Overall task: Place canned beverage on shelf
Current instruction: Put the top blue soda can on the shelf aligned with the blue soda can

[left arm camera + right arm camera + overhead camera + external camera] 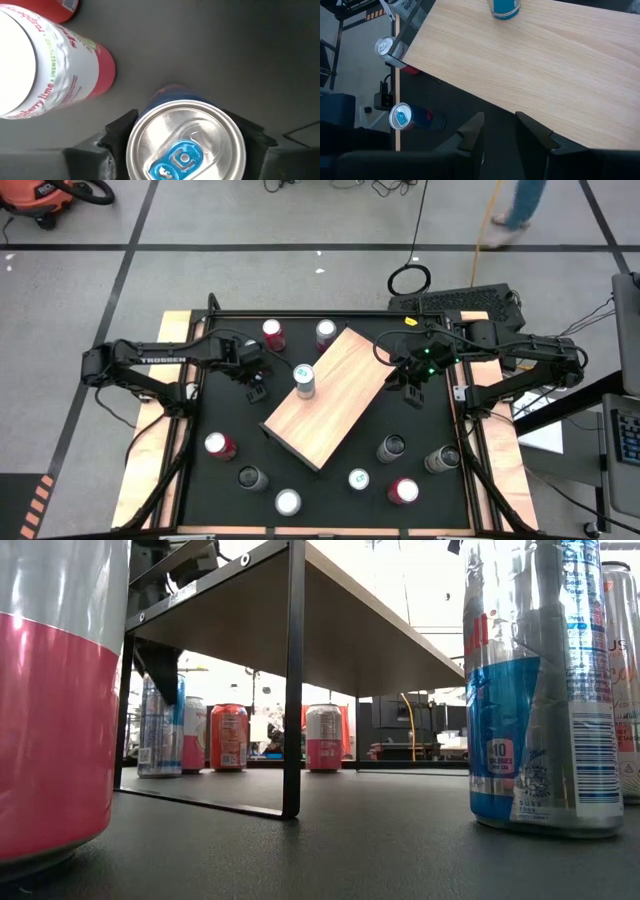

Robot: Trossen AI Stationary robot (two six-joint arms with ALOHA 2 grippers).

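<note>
Fingers of my left hand sit loosely around the blue-tab can beside the shelf; lifting now, it could slip.

Grainy wooden shelf, glossy metal can

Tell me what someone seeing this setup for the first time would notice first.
Probably the shelf, a light wooden board set at an angle mid-table, with one can already standing on it near its left edge. Next, the left gripper, left of the shelf, with its fingers on either side of a blue-tabbed can standing on the black tabletop. The right gripper waits at the shelf's right end, holding nothing, and other cans stand scattered around.
</note>
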